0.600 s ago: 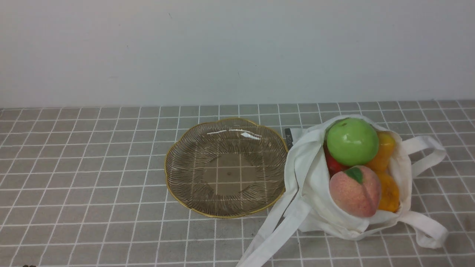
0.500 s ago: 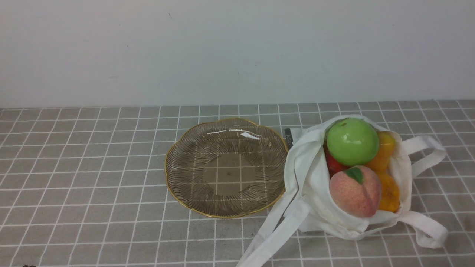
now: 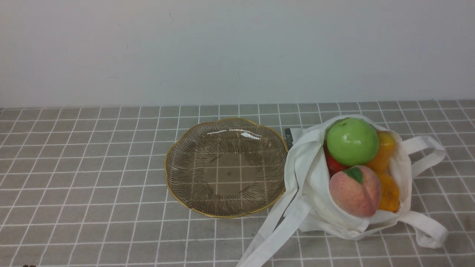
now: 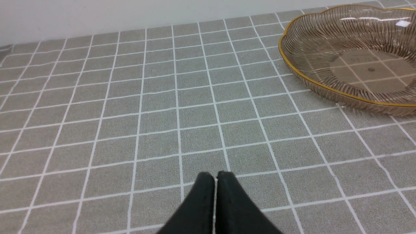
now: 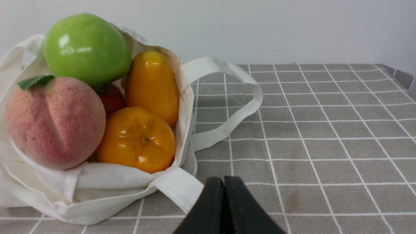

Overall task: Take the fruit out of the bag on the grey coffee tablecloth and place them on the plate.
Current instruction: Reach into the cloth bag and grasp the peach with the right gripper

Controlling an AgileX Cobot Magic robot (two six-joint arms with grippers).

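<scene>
From my front view I see a wide, ribbed, transparent brownish glass plate with a scalloped gold rim (image 3: pixel 226 204) near the middle of the grey-brown desk cloth with its white grid (image 3: pixel 92 185). To its right, the soft white cloth bag (image 3: pixel 319 196) gapes open, holding a glossy green apple (image 3: pixel 352 142), a fuzzy pink peach with a green leaf (image 3: pixel 355 191), a partly hidden red apple (image 3: pixel 334 165) and two orange-yellow fruits (image 3: pixel 387 193). Its dark label tab (image 3: pixel 288 137) shows only here.

The right wrist view shows me more of both orange-yellow fruits, plus my right end effector (image 5: pixel 224 178), its tips together, holding nothing. The left wrist view gives me the left end effector (image 4: pixel 216 174), likewise narrow and unloaded.

Bare cloth stretches from the plate to the left edge; a smaller strip lies between bag and right edge, with straps reaching into it.
</scene>
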